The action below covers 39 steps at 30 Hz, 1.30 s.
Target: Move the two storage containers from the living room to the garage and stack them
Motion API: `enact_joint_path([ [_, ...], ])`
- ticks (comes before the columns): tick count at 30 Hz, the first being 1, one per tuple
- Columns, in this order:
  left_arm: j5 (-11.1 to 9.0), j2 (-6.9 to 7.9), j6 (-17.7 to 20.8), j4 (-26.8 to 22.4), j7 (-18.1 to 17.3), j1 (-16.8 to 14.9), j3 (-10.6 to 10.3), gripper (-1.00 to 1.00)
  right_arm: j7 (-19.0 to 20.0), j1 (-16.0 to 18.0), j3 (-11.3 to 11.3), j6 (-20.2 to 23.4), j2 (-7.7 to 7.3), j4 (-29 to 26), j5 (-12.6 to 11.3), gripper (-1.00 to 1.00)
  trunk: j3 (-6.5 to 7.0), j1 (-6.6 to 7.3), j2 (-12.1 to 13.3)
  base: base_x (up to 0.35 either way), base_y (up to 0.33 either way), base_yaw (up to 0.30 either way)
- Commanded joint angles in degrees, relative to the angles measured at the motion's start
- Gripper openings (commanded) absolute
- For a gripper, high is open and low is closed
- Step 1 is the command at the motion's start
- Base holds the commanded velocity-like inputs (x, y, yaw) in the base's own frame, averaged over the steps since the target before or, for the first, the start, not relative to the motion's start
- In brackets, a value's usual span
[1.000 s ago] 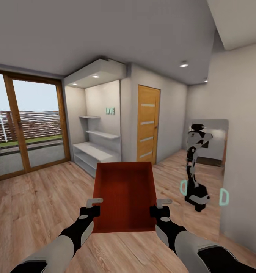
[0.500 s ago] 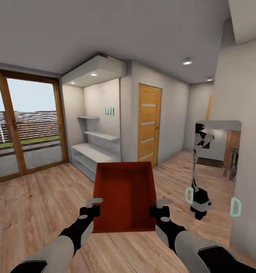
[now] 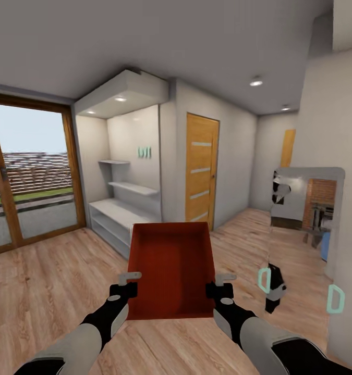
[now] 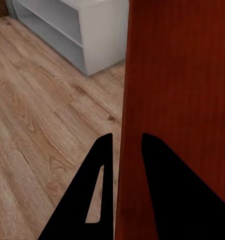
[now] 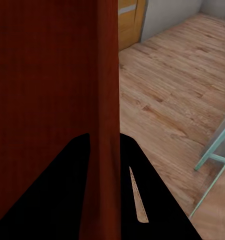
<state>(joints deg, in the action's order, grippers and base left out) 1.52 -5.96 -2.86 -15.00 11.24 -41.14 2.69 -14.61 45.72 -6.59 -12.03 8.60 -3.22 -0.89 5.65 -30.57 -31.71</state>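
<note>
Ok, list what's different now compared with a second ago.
The camera has turned right and moved: the glass doors slid left, and the mirror at the right now reflects a brick chimney. The storage container stays where it was between the arms, with the left gripper and the right gripper still clamped on its side walls over the wood-plank floor.

Head cam: high, facing fwd/down over both arms; orange door (image 3: pixel 201 172) at 12 o'clock. Wrist cams: v. close along fingers, each on one wall of the storage container (image 3: pixel 170 268) (image 4: pixel 177 115) (image 5: pixel 52 100). All 3 share container + wood-plank floor (image 3: pixel 45 281) (image 4: pixel 42 125) (image 5: pixel 167 100).
</note>
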Motion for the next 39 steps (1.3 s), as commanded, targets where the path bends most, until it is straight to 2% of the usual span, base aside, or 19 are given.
enact_joint_path([
  [1, 0.06, 2.27, -0.22, 0.22, 0.71, 0.01, 1.0, -1.0, -0.5, 0.08, 1.31, -0.89, 0.01, -0.12, 0.19, -1.0, -0.01, -0.05, -0.03, 0.33, 0.0, -0.21],
  [33, -0.03, 2.27, -0.22, -0.02, 0.71, 0.01, 1.0, -1.0, -0.5, 0.08, 1.31, -0.89, 0.02, -0.12, 0.19, -1.0, -0.01, -0.05, -0.03, 0.33, 0.112, -0.243],
  [39, -0.03, 2.27, -0.22, -0.11, 0.71, 0.01, 1.0, -1.0, -0.5, 0.08, 1.31, -0.89, -0.05, -0.12, 0.19, -1.0, -0.01, -0.05, -0.03, 0.33, 0.138, -0.074],
])
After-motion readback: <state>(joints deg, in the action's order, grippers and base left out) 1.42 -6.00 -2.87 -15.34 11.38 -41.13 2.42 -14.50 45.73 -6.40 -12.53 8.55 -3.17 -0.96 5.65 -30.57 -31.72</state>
